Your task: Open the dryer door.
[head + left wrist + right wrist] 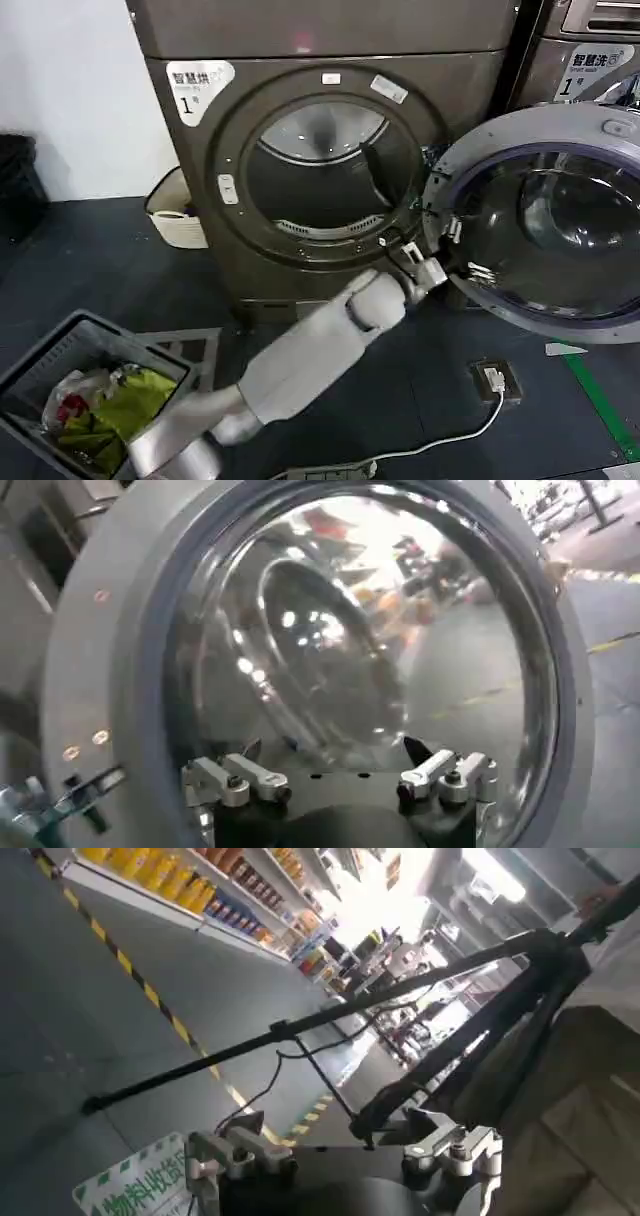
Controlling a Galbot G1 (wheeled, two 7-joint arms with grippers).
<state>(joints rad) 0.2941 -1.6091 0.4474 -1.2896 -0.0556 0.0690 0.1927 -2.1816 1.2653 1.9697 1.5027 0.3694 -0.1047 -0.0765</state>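
The dark grey dryer (190, 150) stands ahead with its round drum mouth (320, 170) uncovered. Its door (520, 125) hangs swung out to the right, glass bowl facing me. My left arm reaches up from the lower left, and my left gripper (452, 258) sits at the door's inner, hinge-side rim. In the left wrist view the left gripper (340, 765) is open, its fingers (252, 777) spread with nothing between them, close to the door's grey rim (100, 660) and glass. My right gripper (335, 1138) is open and away from the dryer, over bare floor.
A white basket (178, 215) stands left of the dryer. A grey laundry bin (40, 365) with clothes sits at the lower left. A power strip and cable (497, 380) lie on the floor under the door. A second machine (585, 50) is at the right. A black tripod (480, 1008) is near the right gripper.
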